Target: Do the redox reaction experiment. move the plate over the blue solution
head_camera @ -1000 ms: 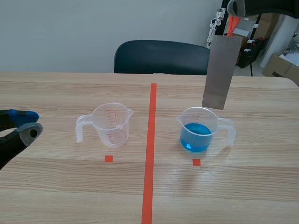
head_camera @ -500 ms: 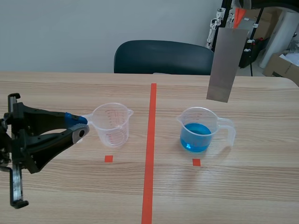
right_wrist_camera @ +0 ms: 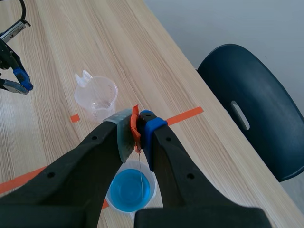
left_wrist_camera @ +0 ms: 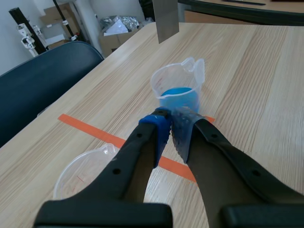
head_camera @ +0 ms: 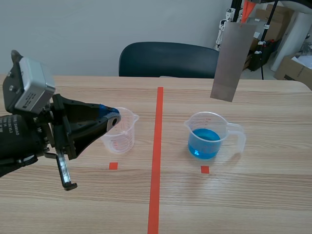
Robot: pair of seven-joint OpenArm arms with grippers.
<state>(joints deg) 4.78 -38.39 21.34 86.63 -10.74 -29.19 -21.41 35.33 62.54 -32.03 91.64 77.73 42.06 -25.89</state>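
A grey metal plate hangs upright above and a little behind the beaker of blue solution. My right gripper is shut on the plate's orange-red tab. In the right wrist view the plate shows edge-on as a thin line, with the blue beaker straight below it. My left gripper is raised and shut on nothing, partly covering the empty clear beaker. Past the left gripper stands the blue beaker, with the empty beaker beside its fingers.
A dark blue chair stands behind the table's far edge. Cardboard boxes and stands sit at the back right. An orange-red tape line runs down the table's middle between the two beakers.
My left arm has moved right, up to the empty beaker. The plate has lifted a little higher above the blue beaker.
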